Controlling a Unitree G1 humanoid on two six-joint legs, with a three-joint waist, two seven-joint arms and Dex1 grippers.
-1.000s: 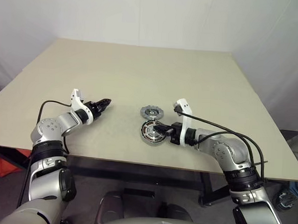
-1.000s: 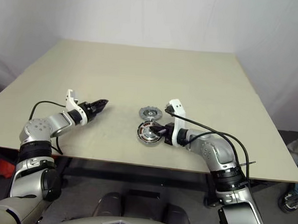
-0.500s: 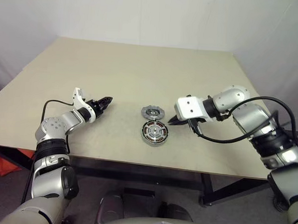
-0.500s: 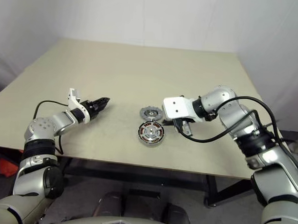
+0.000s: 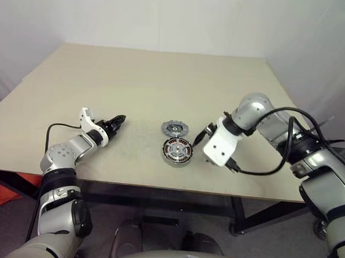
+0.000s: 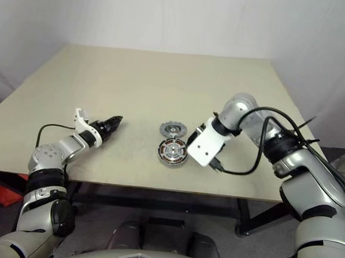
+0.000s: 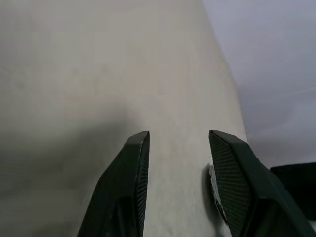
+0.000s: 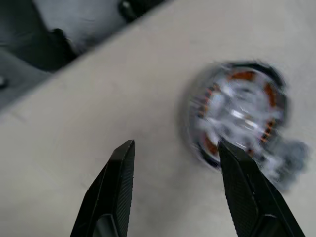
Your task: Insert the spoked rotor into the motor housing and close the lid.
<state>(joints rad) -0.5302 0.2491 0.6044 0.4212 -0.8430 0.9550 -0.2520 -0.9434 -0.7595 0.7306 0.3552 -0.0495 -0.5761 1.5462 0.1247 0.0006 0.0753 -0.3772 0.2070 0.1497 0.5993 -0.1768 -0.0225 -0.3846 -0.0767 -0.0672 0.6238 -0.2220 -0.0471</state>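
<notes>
My right pincer (image 8: 173,192) stands open and empty, tipped down just beside the motor housing (image 5: 177,152) near the desk's (image 5: 163,88) front edge. The spoked rotor (image 5: 178,150) looks seated inside it, over the copper windings. The lid (image 5: 175,128) lies touching the housing's far side. My left pincer (image 7: 177,182) hangs part open, empty, well apart towards the left edge. I judge insertion done; next I must grasp the lid by its rim.
</notes>
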